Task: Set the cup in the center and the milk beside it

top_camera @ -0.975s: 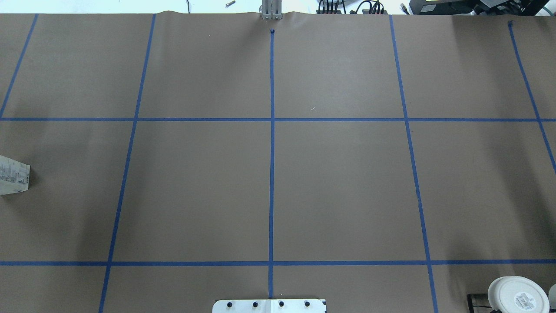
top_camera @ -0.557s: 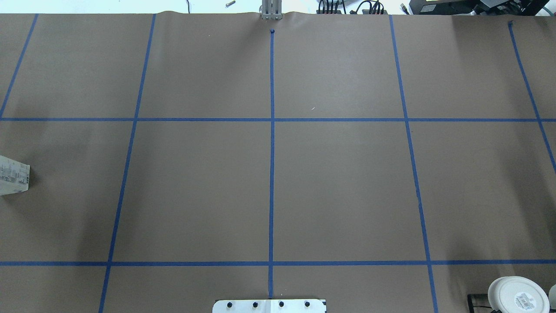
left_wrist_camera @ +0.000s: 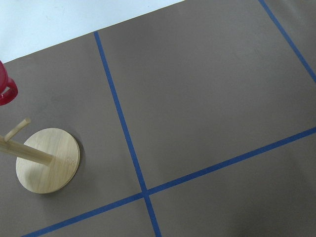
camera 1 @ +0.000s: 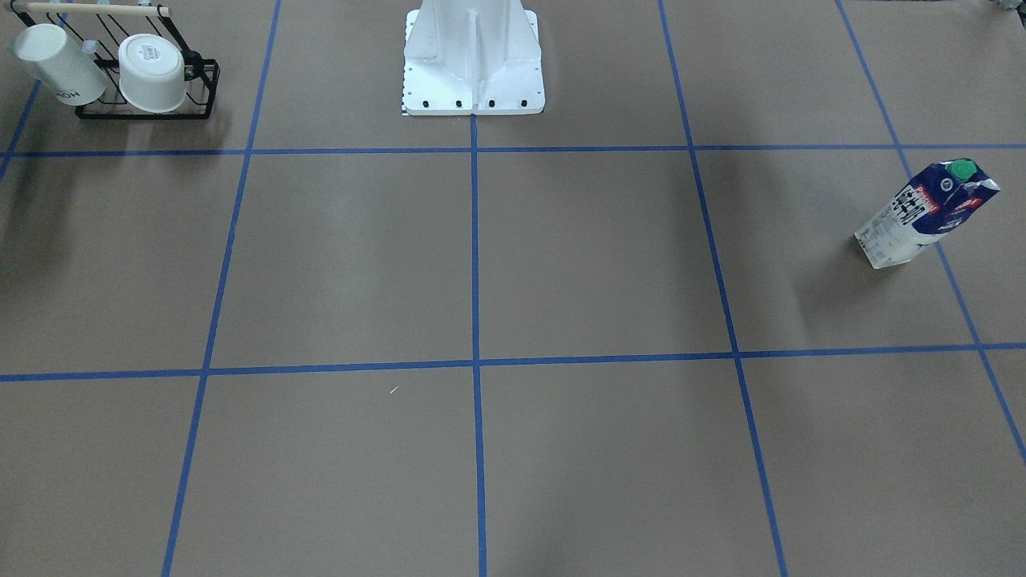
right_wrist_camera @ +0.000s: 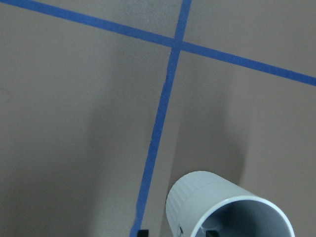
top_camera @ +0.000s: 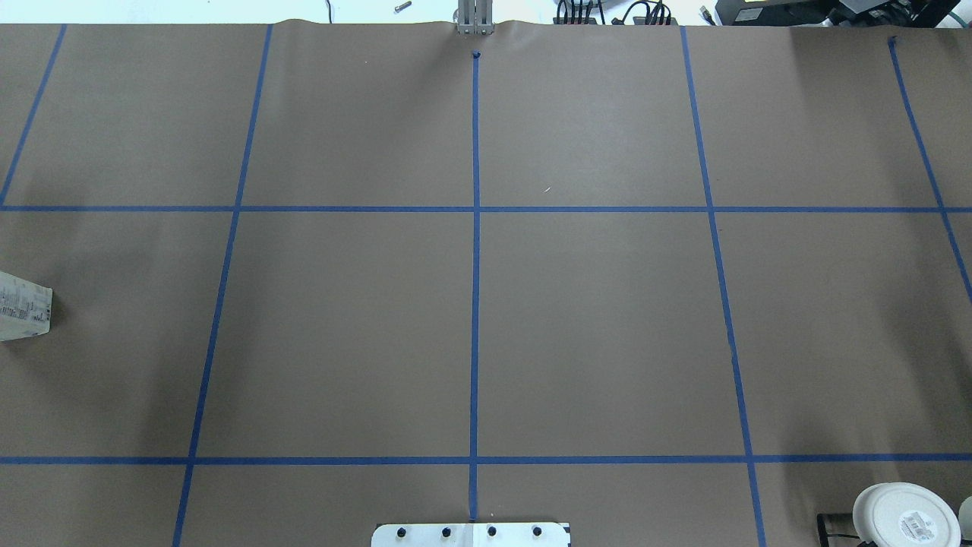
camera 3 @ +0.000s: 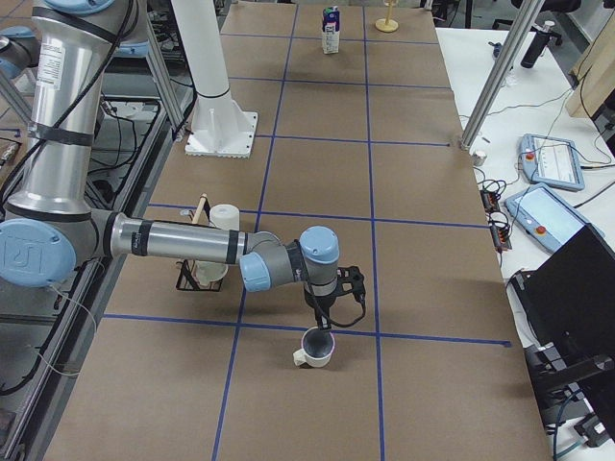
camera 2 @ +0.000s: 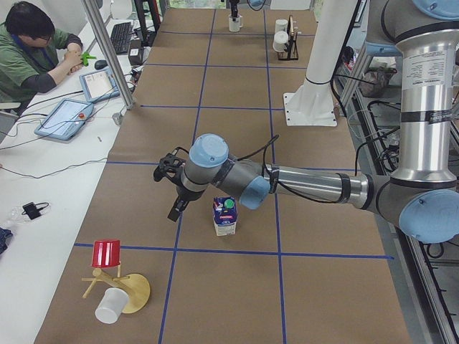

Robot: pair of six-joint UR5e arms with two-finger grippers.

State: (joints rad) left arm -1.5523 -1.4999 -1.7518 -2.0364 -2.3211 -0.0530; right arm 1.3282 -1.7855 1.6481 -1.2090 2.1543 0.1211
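Note:
The cup (camera 3: 317, 347), a plain white mug with a grey inside, stands near the table's right end; its rim fills the bottom of the right wrist view (right_wrist_camera: 227, 210). My right gripper (camera 3: 323, 312) hangs just above it; I cannot tell if it is open or shut. The milk (camera 1: 926, 212) stands upright at the table's left end, and also shows in the exterior left view (camera 2: 225, 216) and at the overhead view's left edge (top_camera: 24, 308). My left gripper (camera 2: 172, 192) hovers beside the milk, apart from it; its state is unclear. The center (top_camera: 592, 334) holds nothing.
A black rack (camera 1: 144, 108) holds a lettered white cup (camera 1: 58, 64) and a wider white cup (camera 1: 152, 74). At the left end a wooden mug tree (camera 2: 129, 290) carries a red cup (camera 2: 106, 253) and a white cup (camera 2: 107, 307). A white post stands midway along the table's long edge.

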